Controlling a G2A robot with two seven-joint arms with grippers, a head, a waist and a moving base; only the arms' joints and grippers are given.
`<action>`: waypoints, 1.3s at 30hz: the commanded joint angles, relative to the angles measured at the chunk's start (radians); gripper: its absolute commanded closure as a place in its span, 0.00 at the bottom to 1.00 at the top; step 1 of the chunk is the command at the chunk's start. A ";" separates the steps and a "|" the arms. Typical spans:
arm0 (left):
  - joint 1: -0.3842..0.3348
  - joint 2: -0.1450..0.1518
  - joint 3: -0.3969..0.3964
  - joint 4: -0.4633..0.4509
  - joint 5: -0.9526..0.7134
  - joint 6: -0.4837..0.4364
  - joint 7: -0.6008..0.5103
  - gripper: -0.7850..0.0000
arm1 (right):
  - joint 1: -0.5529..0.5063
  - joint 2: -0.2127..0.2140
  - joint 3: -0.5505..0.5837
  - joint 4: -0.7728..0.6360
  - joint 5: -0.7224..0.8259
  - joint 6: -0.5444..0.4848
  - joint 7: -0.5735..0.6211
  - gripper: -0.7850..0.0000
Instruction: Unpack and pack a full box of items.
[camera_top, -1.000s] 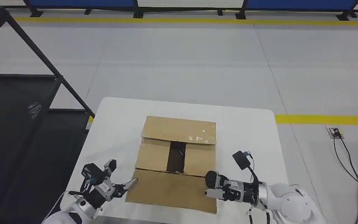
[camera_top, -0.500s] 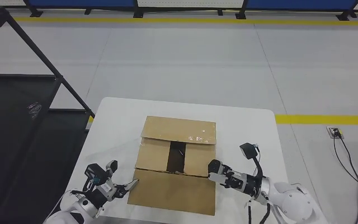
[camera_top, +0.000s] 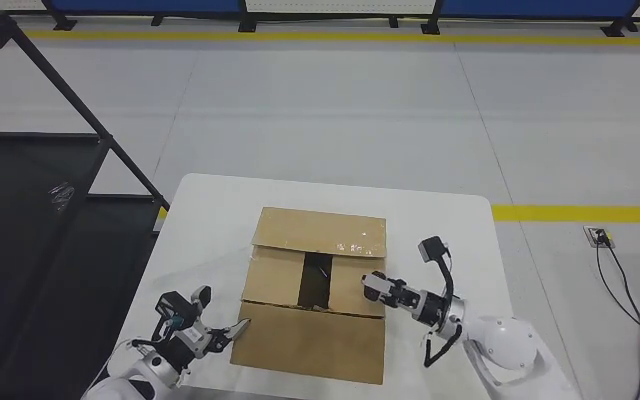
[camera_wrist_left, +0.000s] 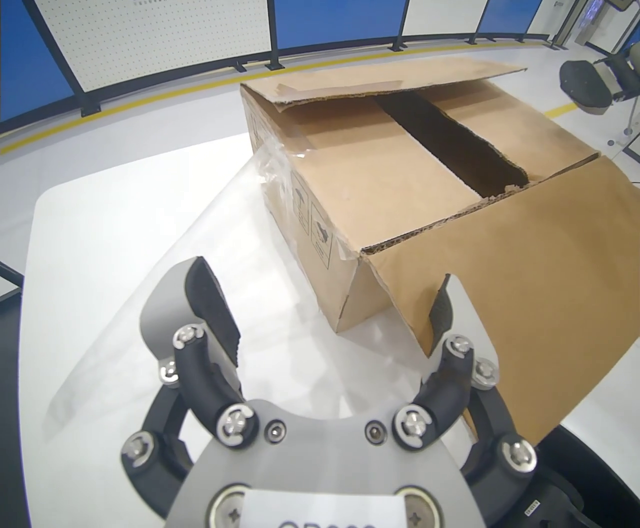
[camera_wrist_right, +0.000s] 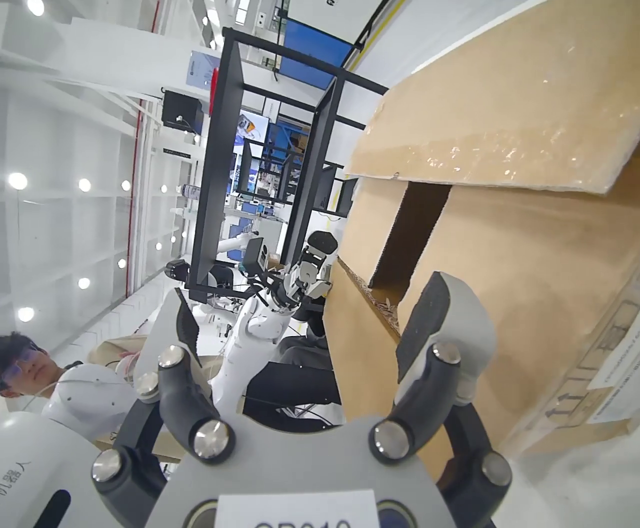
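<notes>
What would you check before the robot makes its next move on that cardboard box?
1. Left gripper open: ok.
2. Right gripper open: ok.
3. Near flap with its edge between each gripper's fingers: not ok, only the left gripper has it there, judging by both wrist views.
4. Far flap folded back: not ok, it is only partly raised and leans over the top.
5. Inner flaps opened: not ok, both lie shut with a dark gap between them.
6. What lies inside the box: cannot tell, the gap is too dark.
</notes>
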 joint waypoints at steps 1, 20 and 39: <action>-0.001 0.001 0.008 0.006 0.015 -0.003 0.007 0.00 | 0.020 -0.002 -0.013 0.018 0.019 0.031 0.008 0.00; 0.001 0.007 0.045 0.021 0.065 -0.007 0.020 0.00 | 0.113 -0.030 -0.088 0.078 0.002 0.207 -0.234 0.00; 0.014 0.015 0.059 0.011 0.088 -0.005 0.012 0.00 | 0.320 -0.071 -0.201 0.115 -0.221 0.326 -0.445 0.00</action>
